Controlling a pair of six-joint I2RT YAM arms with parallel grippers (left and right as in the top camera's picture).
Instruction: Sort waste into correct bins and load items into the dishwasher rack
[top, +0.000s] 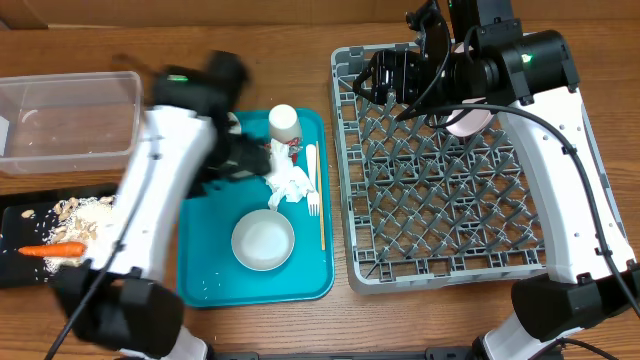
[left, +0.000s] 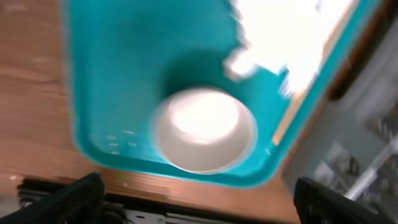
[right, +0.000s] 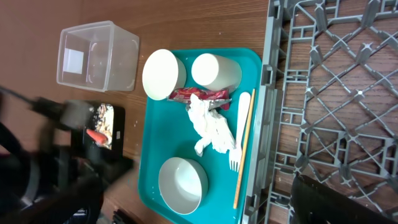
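Bowl (left: 202, 127) lay beneath my spread left pincer (left: 199, 199); right pincer (top: 395, 80) spread too; a hasty drop could tip it.

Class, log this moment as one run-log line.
left gripper open over teal tray | right gripper open over dishwasher rack | carrot, scraps in black tray | pink plate in rack

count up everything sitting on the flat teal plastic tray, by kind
small white round bowls: 2
small white cup: 1
white plastic fork: 1
thin wooden stick: 1
crumpled white napkin: 1
crinkled red-and-silver wrapper: 1
total: 7
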